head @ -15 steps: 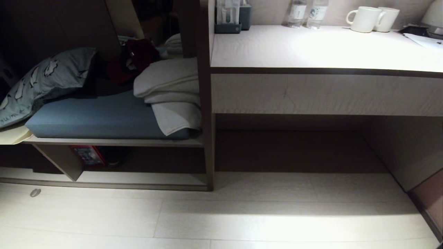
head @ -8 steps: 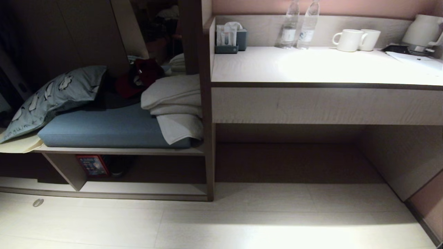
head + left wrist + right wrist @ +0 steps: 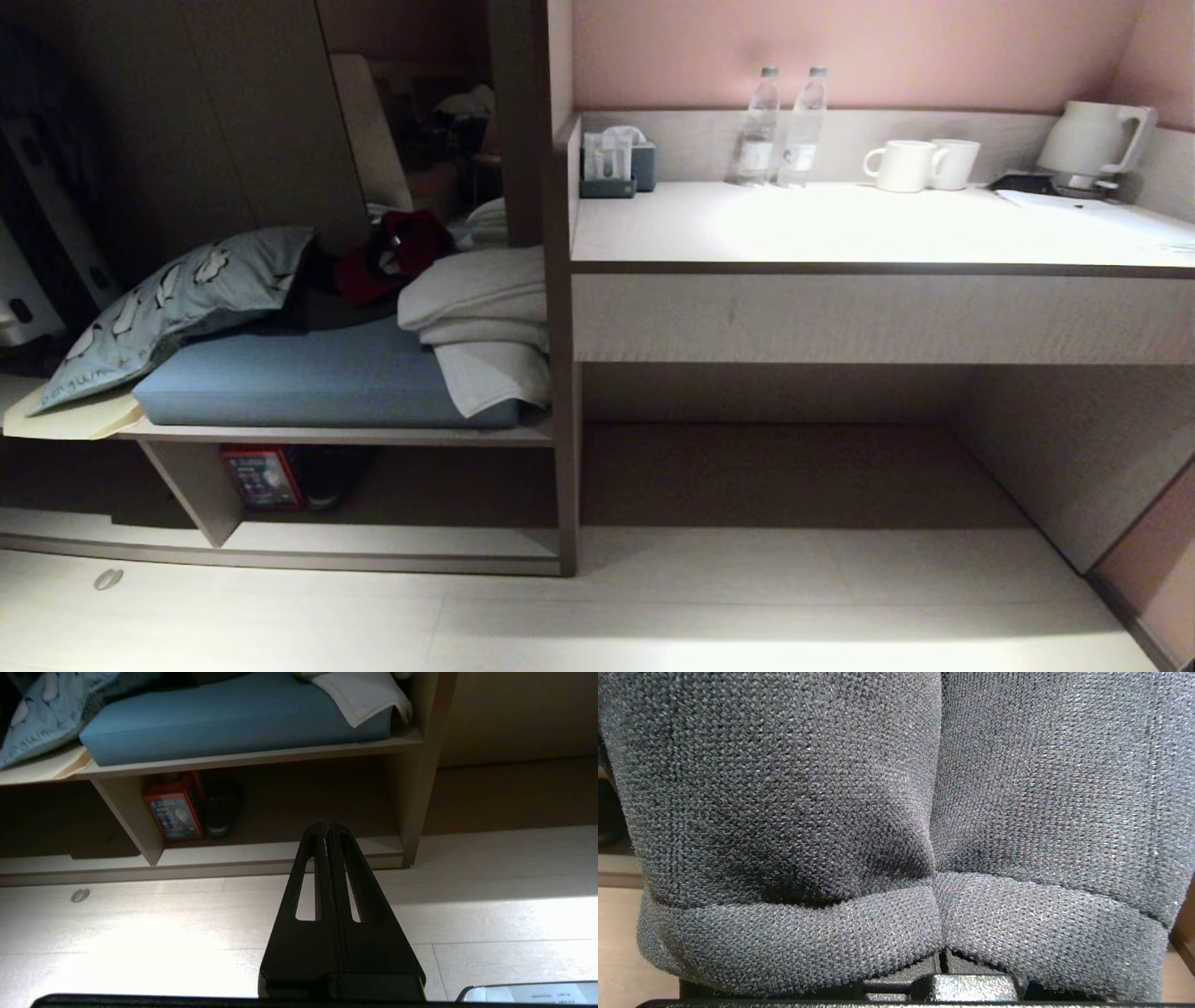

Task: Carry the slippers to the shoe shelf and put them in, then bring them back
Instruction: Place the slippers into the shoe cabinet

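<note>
The room was dim, lit mainly by a hidden source above the desk top (image 3: pixel 840 224), where a blown-out white patch of glare sat at about one o'clock in the head view. A second bright band washed the floor (image 3: pixel 747 644) at six o'clock. The bench alcove (image 3: pixel 187 140) toward ten o'clock lay in deep shadow, and the shoe shelf (image 3: pixel 392 539) was dark inside. Straight edges bowed toward the corners. In the left wrist view glare burned the floor boards at seven o'clock. The slippers (image 3: pixel 896 812) filled the right wrist view, evenly lit and sharp.
</note>
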